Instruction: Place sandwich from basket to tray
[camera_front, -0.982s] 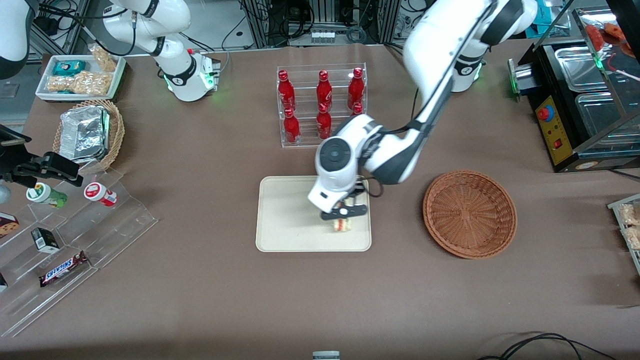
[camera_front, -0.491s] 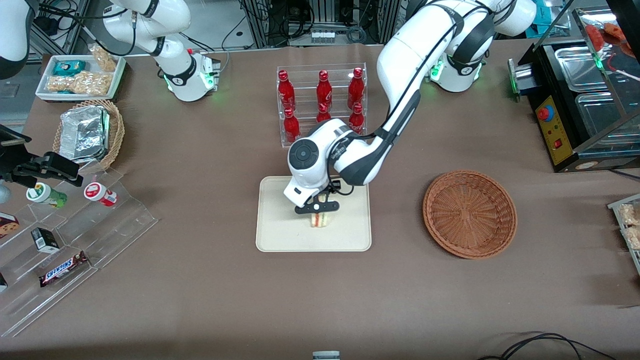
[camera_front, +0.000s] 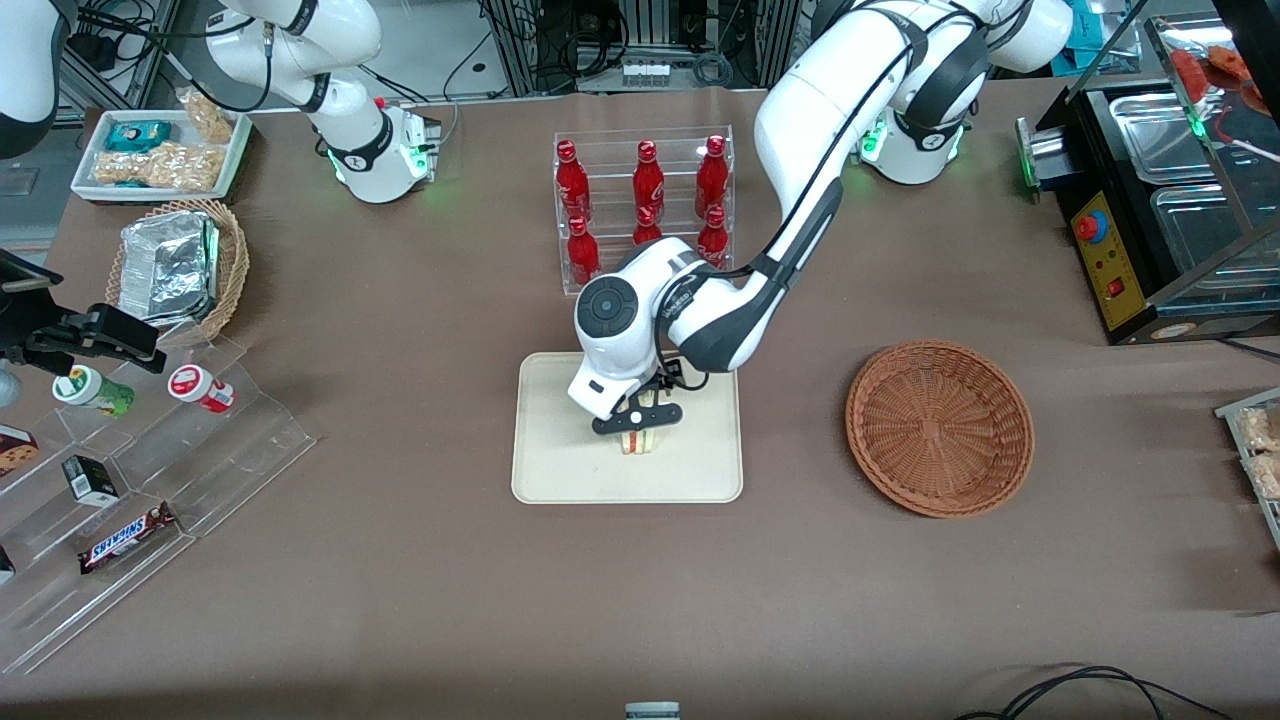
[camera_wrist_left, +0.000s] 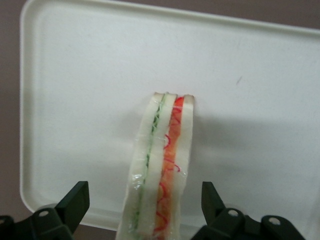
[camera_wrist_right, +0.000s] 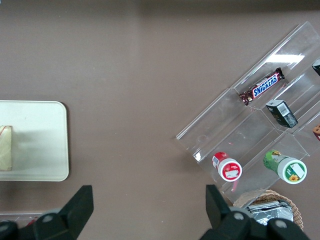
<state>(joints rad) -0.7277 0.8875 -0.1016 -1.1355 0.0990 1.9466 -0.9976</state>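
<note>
On the brown table (camera_front: 400, 560) the cream tray (camera_front: 560, 470) lies near the reddish basket (camera_front: 940, 428), which stands toward the working arm's end. The sandwich (camera_wrist_left: 159, 172) rests on the tray. The gripper (camera_front: 640, 425) hangs just above it, fingers (camera_wrist_left: 74, 200) spread wide and not touching the bread.

You find the tray (camera_front: 560, 470) at the middle of the worktop (camera_front: 420, 600). The sandwich (camera_front: 642, 442) stands on edge on the tray, between the spread fingers (camera_wrist_left: 75, 202) of the hand (camera_front: 638, 422), which touch neither of its faces. The basket (camera_front: 940, 428) sits beside the tray, toward the working arm's end. The bottle rack (camera_front: 645, 205) stands farther from the front camera than the tray.
</note>
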